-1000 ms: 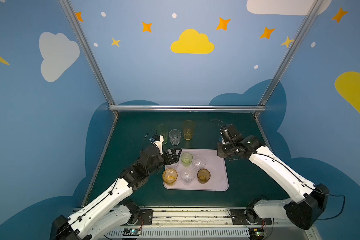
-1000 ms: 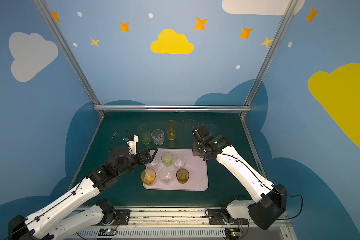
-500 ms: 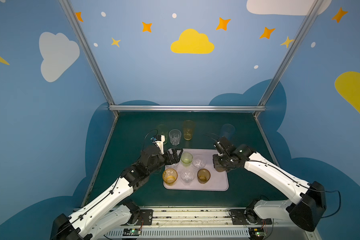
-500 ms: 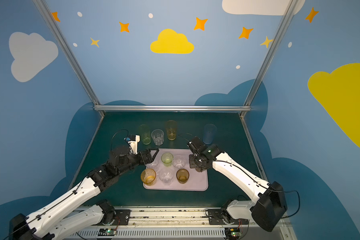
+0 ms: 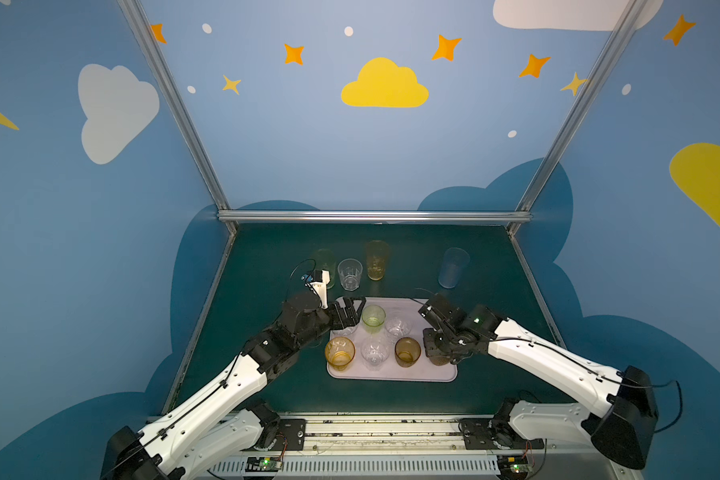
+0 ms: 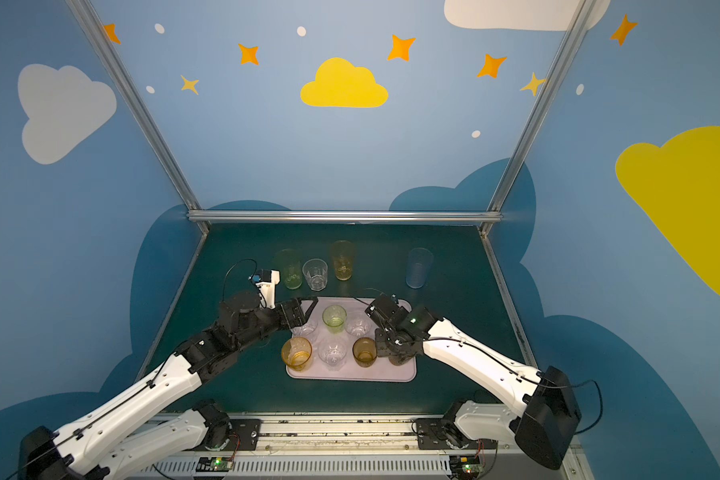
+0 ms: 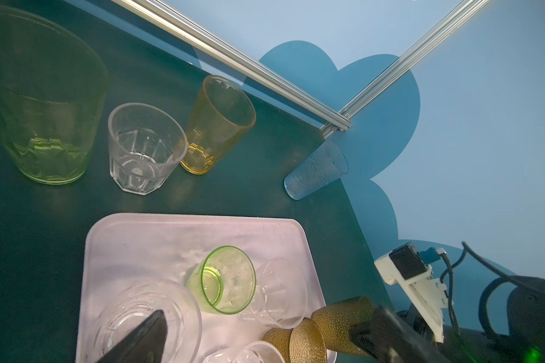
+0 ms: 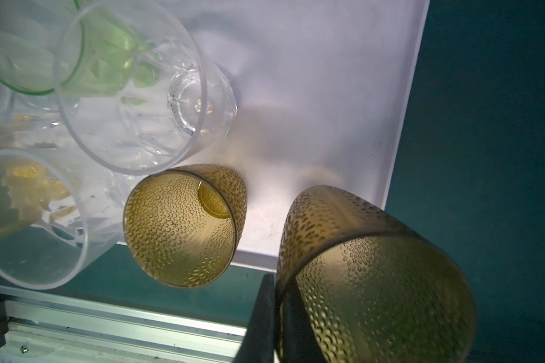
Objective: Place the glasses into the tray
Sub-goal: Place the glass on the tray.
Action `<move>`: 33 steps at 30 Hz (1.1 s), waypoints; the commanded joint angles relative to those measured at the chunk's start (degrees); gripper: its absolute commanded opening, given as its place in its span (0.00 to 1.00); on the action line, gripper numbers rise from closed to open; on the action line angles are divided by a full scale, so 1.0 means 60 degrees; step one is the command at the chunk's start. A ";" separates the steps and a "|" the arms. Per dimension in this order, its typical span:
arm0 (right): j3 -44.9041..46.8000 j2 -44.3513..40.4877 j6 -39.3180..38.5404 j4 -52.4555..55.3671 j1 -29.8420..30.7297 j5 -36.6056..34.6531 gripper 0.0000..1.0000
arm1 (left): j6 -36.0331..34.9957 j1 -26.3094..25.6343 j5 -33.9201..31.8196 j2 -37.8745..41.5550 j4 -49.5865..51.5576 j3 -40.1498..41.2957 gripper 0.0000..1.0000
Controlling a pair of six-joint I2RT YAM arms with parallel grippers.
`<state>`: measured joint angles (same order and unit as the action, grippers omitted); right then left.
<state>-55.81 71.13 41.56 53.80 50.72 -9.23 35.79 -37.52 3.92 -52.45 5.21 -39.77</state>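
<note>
My right gripper (image 8: 277, 301) is clamped on the rim wall of the brown dimpled glass (image 8: 375, 283), one finger inside, at the near right corner of the tray (image 8: 328, 78). The glass looks light, stiff and slick, so a gentle rim pinch suits it. My left gripper (image 5: 352, 312) stands wide apart over the tray's far left corner

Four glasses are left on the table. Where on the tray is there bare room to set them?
Bare: the tray strip along its far rim, behind the short green glass, and the far right corner beside the clear glass. Crowded: the near row, amber glass to standing brown glass, with the right gripper shut on another brown glass at the near right corner.
</note>
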 commanded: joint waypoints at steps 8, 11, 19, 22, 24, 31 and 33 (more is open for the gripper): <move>0.0137 0.0291 0.0373 -0.0185 0.0248 0.0169 0.03 | -0.0038 -0.0009 -0.0392 0.0153 -0.0084 0.0238 1.00; 0.0032 0.0381 0.0313 -0.0119 0.0248 -0.0002 0.14 | -0.0018 -0.0017 -0.0591 0.0184 -0.0005 0.0287 1.00; -0.0508 0.0511 0.0192 0.0228 0.0233 -0.0414 0.34 | 0.0011 -0.0002 -0.0972 0.0245 0.0067 0.0388 1.00; -0.0550 0.0383 0.0200 0.0214 0.0233 -0.0529 0.39 | -0.0008 -0.0002 -0.1024 0.0225 0.0113 0.0345 1.00; -0.0570 0.0302 0.0167 0.0190 0.0213 -0.0590 0.44 | -0.0001 -0.0002 -0.1060 0.0216 0.0113 0.0329 1.00; -0.0606 0.0109 0.0104 0.0177 0.0211 -0.0627 0.60 | 0.0037 0.0004 -0.1071 0.0143 0.0098 0.0300 1.00; -0.0644 0.0029 0.0104 0.0219 0.0194 -0.0682 0.68 | 0.0044 0.0004 -0.1059 0.0102 0.0084 0.0301 1.00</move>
<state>-57.98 72.86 42.37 53.87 51.96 -11.81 36.01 -37.52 -1.87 -51.59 5.48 -37.67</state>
